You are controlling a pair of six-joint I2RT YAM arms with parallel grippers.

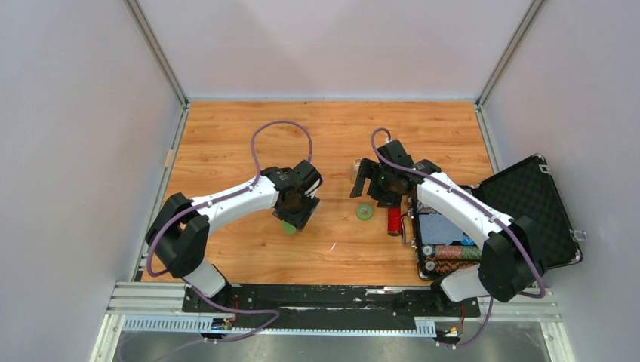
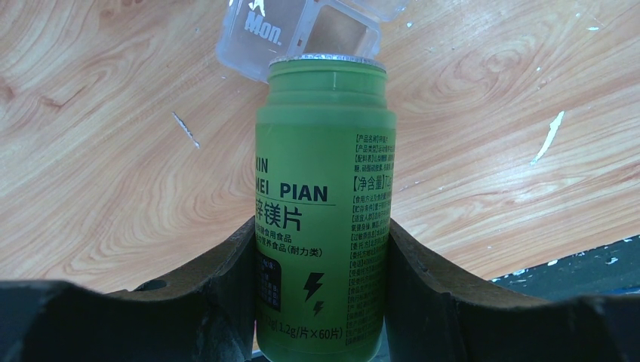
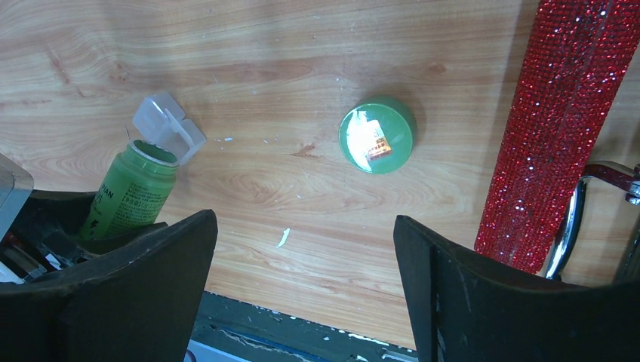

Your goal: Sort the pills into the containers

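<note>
Surface: wood-grain table (image 1: 226, 136) boxed in by pale grey walls, flecked with small white marks.
Left gripper (image 2: 321, 256): clamped on the green bottle (image 2: 324, 196), with one dark finger (image 2: 219, 294) pressed to each side of its lower body.
Green bottle: uncapped, its silver-rimmed mouth pointing away from the wrist camera. The label reads "MEI PIAN" above Chinese print (with a lightning-bolt mark lower down).
Container (image 2: 302, 30): a tiny clear plastic box lettered "Mon.", lying on the table right at the bottle's mouth. From the right wrist view it looks to touch the rim, though I cannot be sure of contact.
Right gripper (image 3: 302, 234): fingers spread wide with nothing between them, held above bare wood near the middle of the table.
Green cap (image 3: 376, 134): lies alone on the table between the bottle and the red tube, apart from both.
Red tube (image 3: 566, 113): glittery, lying just beside the chrome handle (image 3: 577, 219) of the case.
Black case (image 1: 528, 200): open at the table's right edge, its foam-lined lid leaning back and rows of poker chips (image 1: 453, 253) in the tray.
</note>
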